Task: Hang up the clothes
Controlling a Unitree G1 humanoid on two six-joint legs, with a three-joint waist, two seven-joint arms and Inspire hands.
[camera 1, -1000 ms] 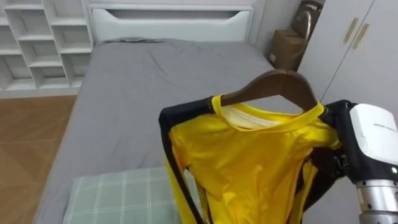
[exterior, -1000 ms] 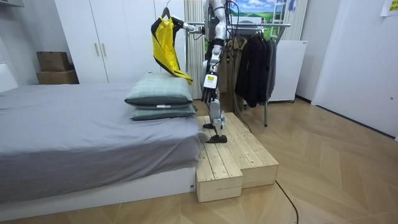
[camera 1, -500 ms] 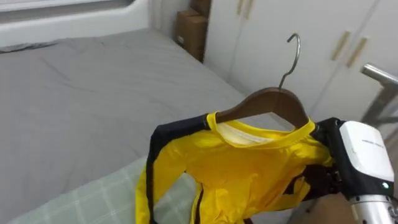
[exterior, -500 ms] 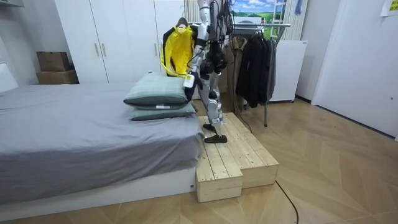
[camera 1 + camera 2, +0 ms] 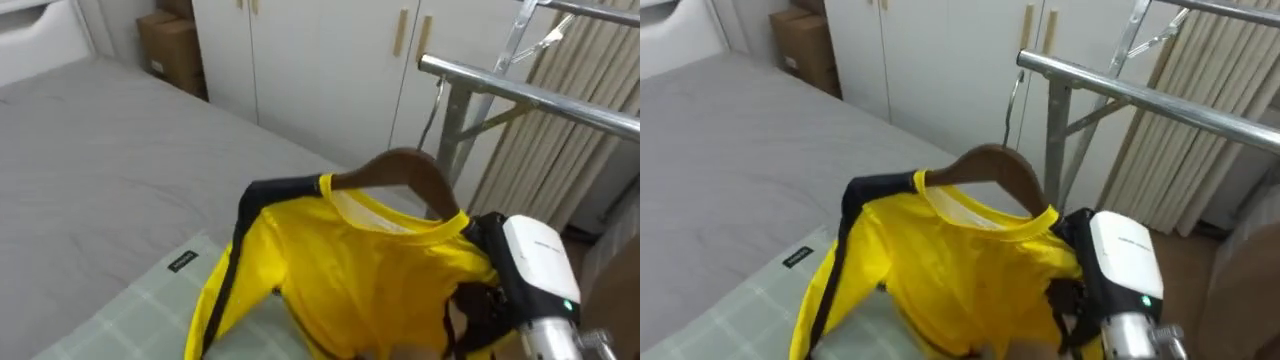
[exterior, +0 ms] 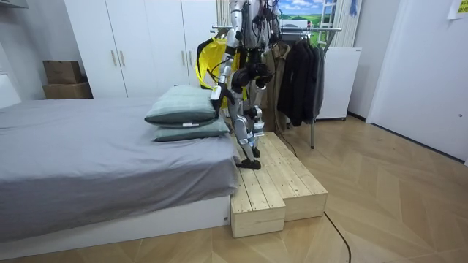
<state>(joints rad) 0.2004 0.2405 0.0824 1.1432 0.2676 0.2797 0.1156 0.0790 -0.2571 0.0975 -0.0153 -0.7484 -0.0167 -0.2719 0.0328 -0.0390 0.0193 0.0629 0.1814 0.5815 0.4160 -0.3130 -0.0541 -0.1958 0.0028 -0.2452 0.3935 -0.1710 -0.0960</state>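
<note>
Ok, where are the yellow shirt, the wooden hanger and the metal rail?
yellow shirt (image 5: 350, 270), left eye view, cloth below the collar.
wooden hanger (image 5: 400, 168), left eye view, top of its arch.
metal rail (image 5: 540, 98), left eye view, middle of the bar.

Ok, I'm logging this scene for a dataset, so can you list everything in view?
shirt: one, yellow with black trim, on the hanger
hanger: one, brown wood with metal hook, under the shirt's collar
clothes rack: one, silver, just beyond the hanger's hook
dark garments: several, hung on the clothes rack
bed: one, grey, left
pillows: two, green, stacked at the bed's end
wardrobe: one, white, behind the bed
cardboard boxes: two, brown, beside the wardrobe
wooden platform: one, pale, under the robot
right hand: dark, at the hanger's right end
left hand: low, beside the pillows
</note>
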